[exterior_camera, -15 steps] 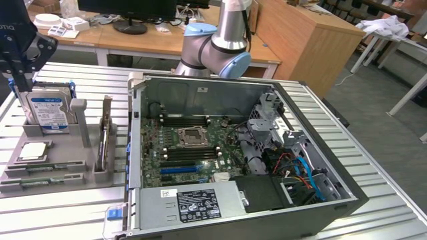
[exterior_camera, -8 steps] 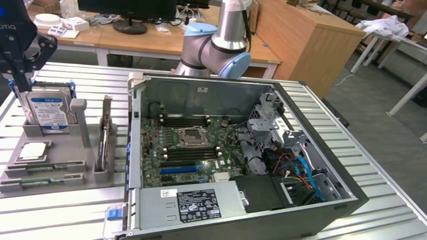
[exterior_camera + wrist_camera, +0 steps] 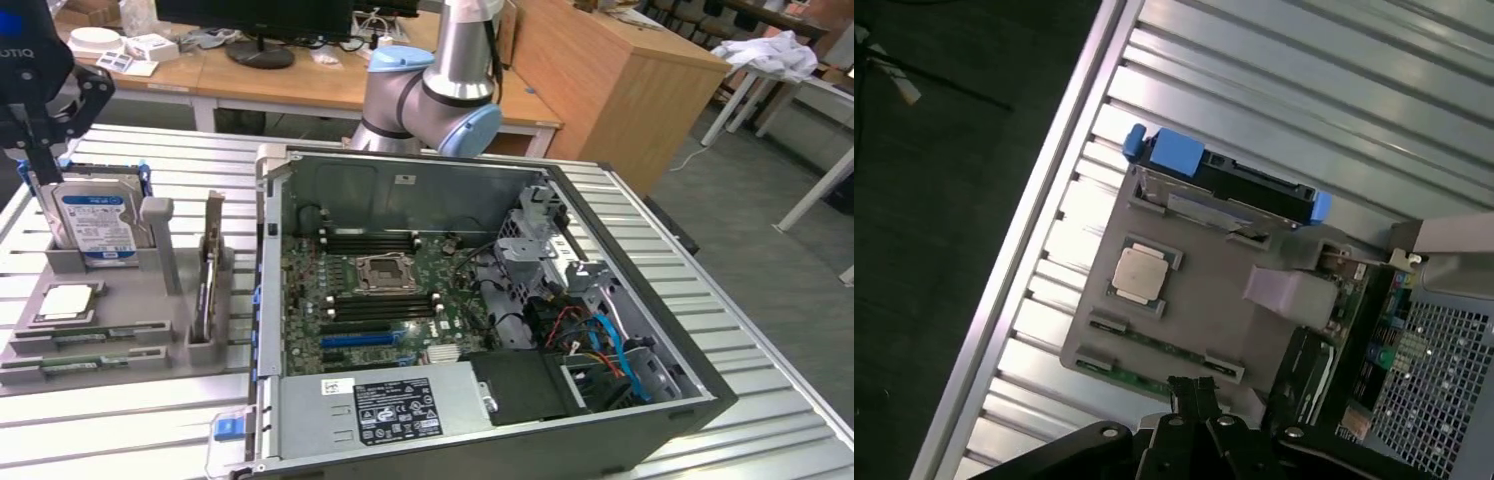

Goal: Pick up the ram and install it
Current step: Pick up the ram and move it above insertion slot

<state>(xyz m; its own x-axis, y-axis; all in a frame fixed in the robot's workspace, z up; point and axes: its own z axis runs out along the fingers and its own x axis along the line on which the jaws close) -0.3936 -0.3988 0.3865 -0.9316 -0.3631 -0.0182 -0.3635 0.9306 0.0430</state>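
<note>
Two ram sticks, thin and green, lie in slots along the front of a grey holder (image 3: 120,300): one ram (image 3: 94,335) behind the other ram (image 3: 74,367). In the wrist view the nearer ram (image 3: 1154,345) and its neighbour (image 3: 1139,380) run side by side on the holder (image 3: 1204,300). My black gripper (image 3: 44,165) hangs high over the holder's front part, in front of the hard drive (image 3: 96,225). Its fingertips (image 3: 1194,392) are pressed together with nothing between them. The open computer case (image 3: 400,160) holds the motherboard with its black memory slots (image 3: 380,305).
On the holder also stand a silver processor (image 3: 67,302), the blue-framed hard drive (image 3: 1224,180) and an upright expansion card (image 3: 211,270). The case's power supply (image 3: 387,405) and cables (image 3: 601,340) fill its front and right. The ribbed metal table (image 3: 120,420) ends close to the holder's left.
</note>
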